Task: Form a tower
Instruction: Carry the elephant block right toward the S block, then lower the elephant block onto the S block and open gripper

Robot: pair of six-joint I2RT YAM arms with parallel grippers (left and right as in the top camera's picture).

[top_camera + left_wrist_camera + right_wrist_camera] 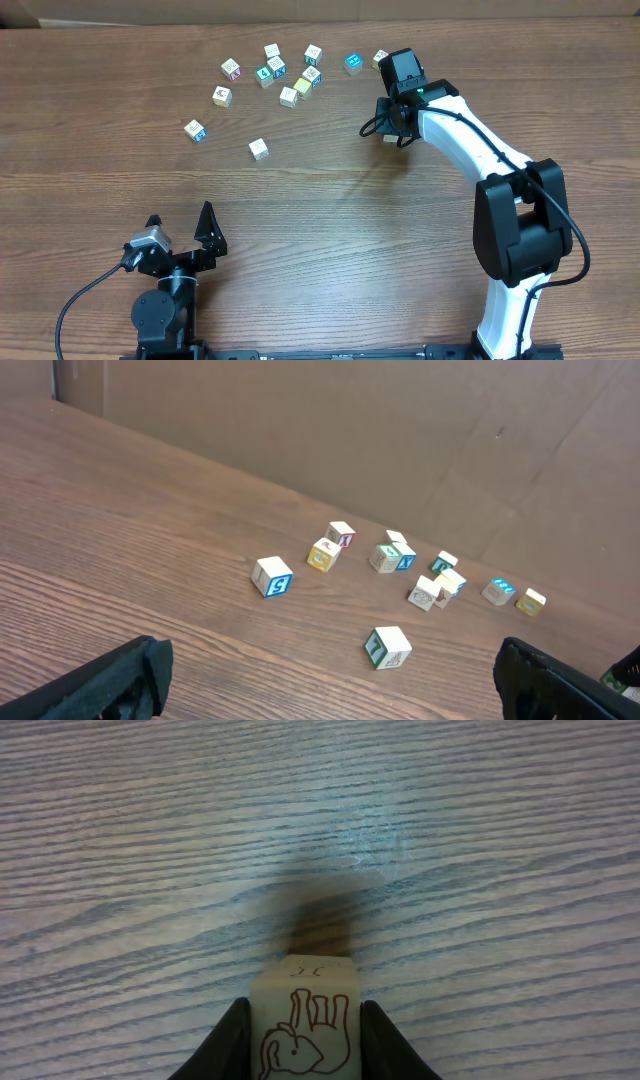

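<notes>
Our right gripper (305, 1007) is clamped on a pale elephant-printed wooden cube (305, 1042) low over bare table (150, 840), right of the loose cubes (262, 75); no tower stands yet; we judge the cube light, rigid and smooth-faced, best pinched on opposite flat sides; our left gripper (180, 216) rests with fingers apart.

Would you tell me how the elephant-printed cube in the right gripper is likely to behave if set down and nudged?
The elephant cube, pinched flat-sided by the right gripper, looks like rigid wood, so it probably won't deform. Its flat faces suggest it would slide rather than roll on the table. Small, so likely light.
</notes>
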